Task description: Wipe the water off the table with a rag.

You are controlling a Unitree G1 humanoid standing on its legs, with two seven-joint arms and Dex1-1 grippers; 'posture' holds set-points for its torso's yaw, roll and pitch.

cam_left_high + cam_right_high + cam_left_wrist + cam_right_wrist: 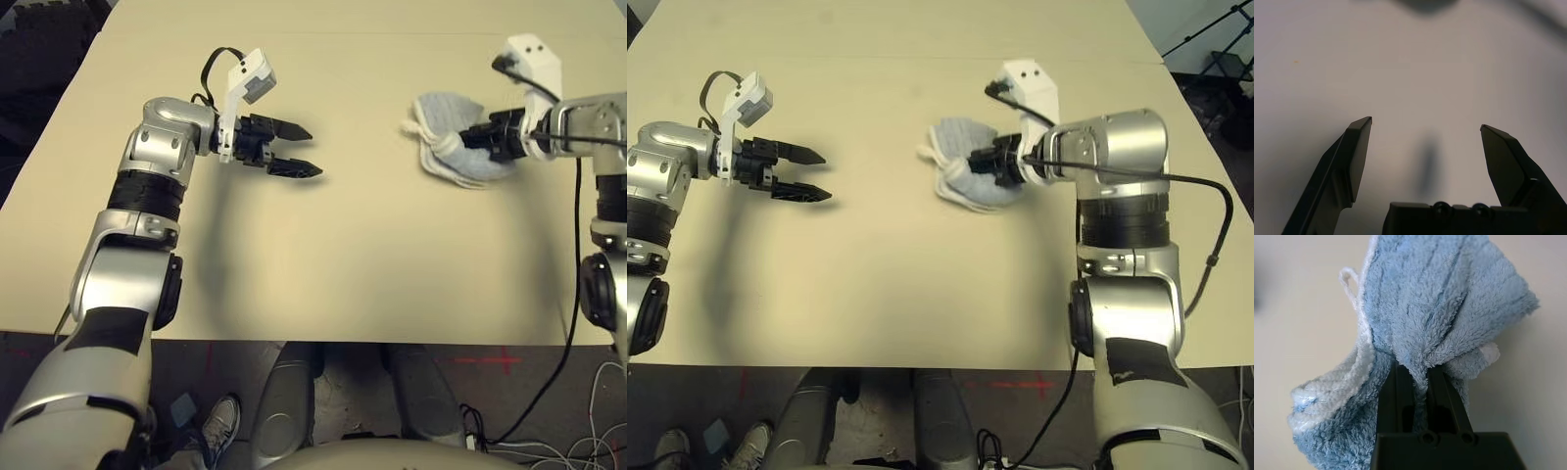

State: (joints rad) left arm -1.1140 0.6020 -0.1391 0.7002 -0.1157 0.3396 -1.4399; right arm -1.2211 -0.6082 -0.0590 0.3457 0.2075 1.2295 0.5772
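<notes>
Right gripper: pinched narrow on the rag, bunching the cloth between the fingertips of the right gripper (pixel 1421 368).
Rag: light blue-grey cloth (pixel 1435 293) with a white hem, crumpled and fanned out around the grip, over the robot's right part of the table (pixel 294 255).
Left gripper: spread wide (pixel 315 154), holding nothing, above the table on the robot's left.
Done: rag in hand and placed for wiping; most of the wiping probably finished, judging by the largely plain tabletop.
Left to do: perhaps a last pass, with a tiny orange speck (pixel 1296 61) lying on the tabletop, likely a leftover droplet.
Hard to make out: any water under the rag, hidden by cloth and gripper; contact between rag and tabletop, impossible to confirm; fine droplets elsewhere, too small to rule out.
</notes>
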